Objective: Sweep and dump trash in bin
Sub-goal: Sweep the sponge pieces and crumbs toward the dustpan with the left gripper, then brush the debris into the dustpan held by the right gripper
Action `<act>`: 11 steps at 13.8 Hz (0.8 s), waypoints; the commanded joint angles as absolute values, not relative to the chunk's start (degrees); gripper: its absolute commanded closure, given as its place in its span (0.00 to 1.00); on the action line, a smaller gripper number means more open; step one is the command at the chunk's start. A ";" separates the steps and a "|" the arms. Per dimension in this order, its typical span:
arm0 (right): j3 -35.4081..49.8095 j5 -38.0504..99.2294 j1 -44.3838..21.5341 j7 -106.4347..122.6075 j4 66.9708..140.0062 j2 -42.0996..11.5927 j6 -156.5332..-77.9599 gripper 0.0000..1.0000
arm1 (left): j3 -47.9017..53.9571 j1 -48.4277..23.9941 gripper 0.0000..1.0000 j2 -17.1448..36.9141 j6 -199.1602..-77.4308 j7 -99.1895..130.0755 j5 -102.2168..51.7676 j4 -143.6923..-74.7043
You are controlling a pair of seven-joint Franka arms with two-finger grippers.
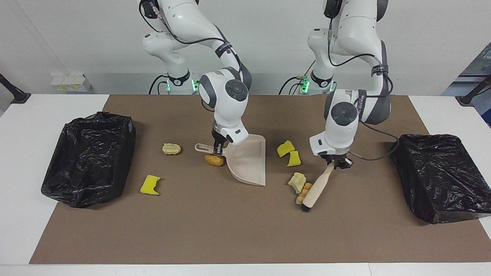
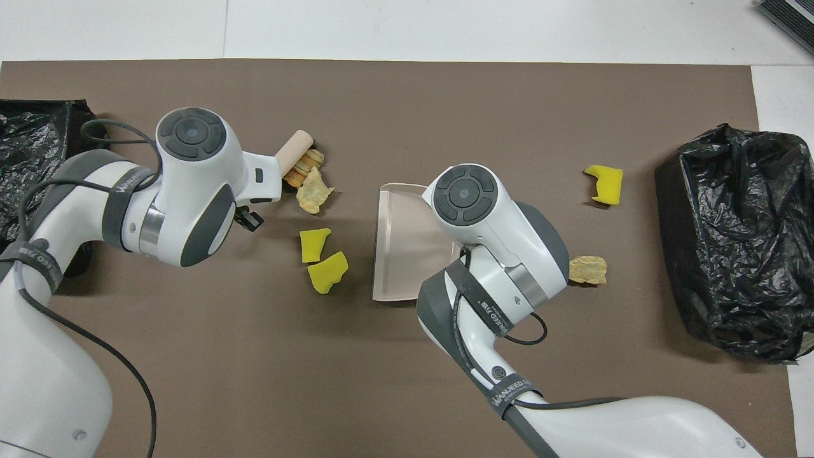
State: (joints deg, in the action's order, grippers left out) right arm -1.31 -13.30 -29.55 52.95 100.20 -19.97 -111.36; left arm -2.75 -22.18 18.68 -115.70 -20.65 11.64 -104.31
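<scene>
My right gripper (image 1: 218, 148) is shut on the handle of the beige dustpan (image 1: 248, 161), which rests on the mat with its mouth facing the left arm's end. An orange-brown scrap (image 1: 214, 160) lies under that handle. My left gripper (image 1: 333, 163) is shut on the handle of the beige brush (image 1: 316, 189). The brush slants down, its bristle end pressed against a striped bread piece (image 1: 305, 189) and a tan scrap (image 1: 297, 181). Two yellow sponge chunks (image 1: 285, 148) (image 1: 294, 158) lie between brush and dustpan. Another yellow chunk (image 1: 150, 185) and a tan piece (image 1: 171, 148) lie toward the right arm's end.
A bin lined with a black bag (image 1: 90, 157) stands at the right arm's end of the brown mat (image 1: 230, 230). A second black-bagged bin (image 1: 441, 172) stands at the left arm's end. White table (image 1: 23, 214) surrounds the mat.
</scene>
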 commanded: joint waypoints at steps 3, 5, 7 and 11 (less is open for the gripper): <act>-0.97 -12.92 -29.44 54.05 100.81 -19.34 -110.74 1.00 | -3.08 -28.47 1.00 10.02 -115.14 -13.04 12.39 -115.22; -0.97 -12.92 -29.36 54.05 100.90 -19.34 -110.66 1.00 | -2.90 -31.28 1.00 9.67 -114.96 -6.36 11.08 -115.40; -0.97 -12.83 -29.36 54.05 100.90 -19.34 -110.74 1.00 | -2.99 -31.38 1.00 9.23 -114.09 2.06 6.96 -114.09; -0.97 -16.52 -29.53 54.58 100.90 -19.16 -110.83 1.00 | -2.90 -31.29 1.00 5.90 -106.80 20.44 6.42 -112.85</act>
